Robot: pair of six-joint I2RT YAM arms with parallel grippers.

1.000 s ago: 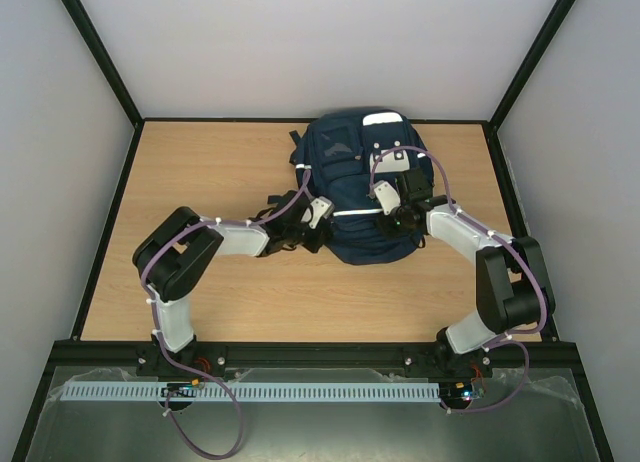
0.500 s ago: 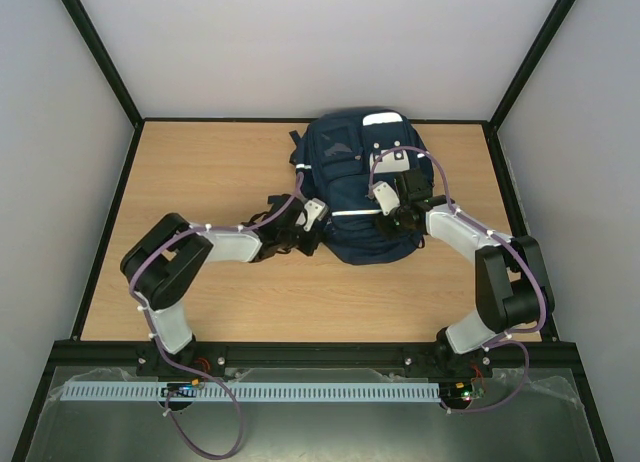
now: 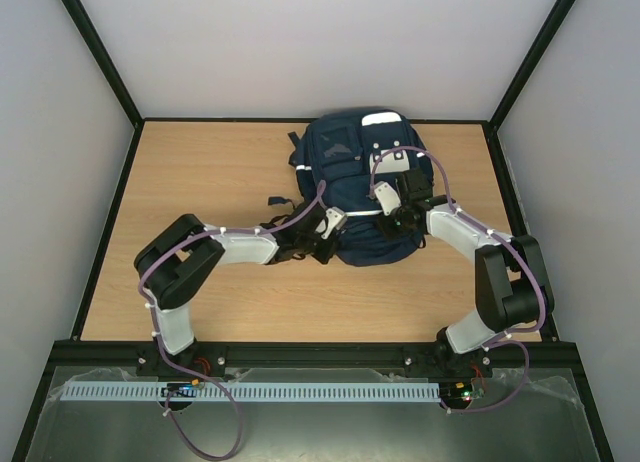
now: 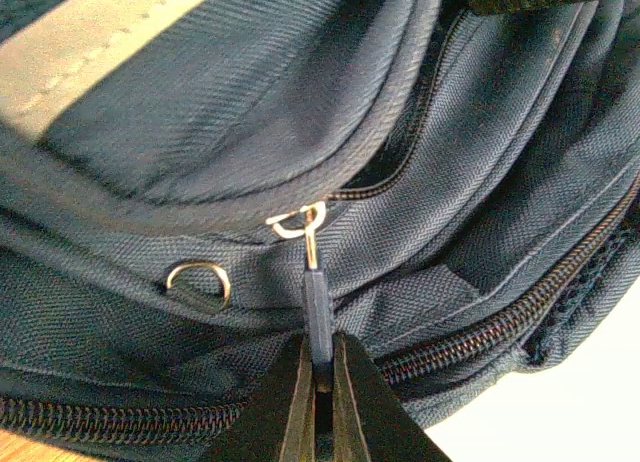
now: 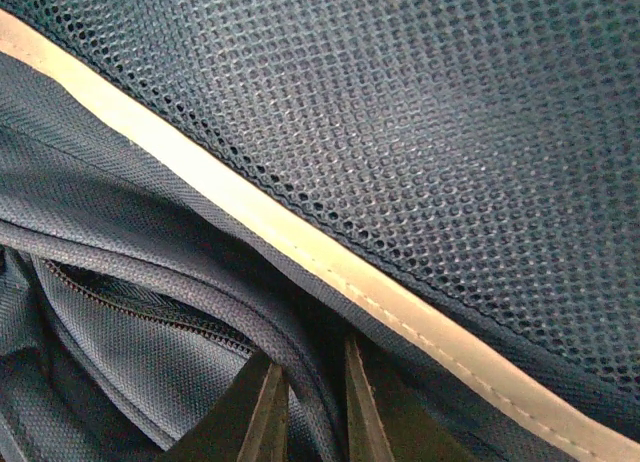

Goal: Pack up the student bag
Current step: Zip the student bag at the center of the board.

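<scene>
Left wrist: left gripper clamped on slim navy zip pull of large navy fabric student bag at wooden bench's far edge. Could slip off, or jam on bunched cloth, given slack from right gripper, nipped on a piped navy seam.

Student bag partial, L+R wrist cams

I have the left arm stretched low to the near edge of the student bag, with the left tool closed on a zipper pull. The right tool, at the bag's right side, pinches its fabric.
</scene>
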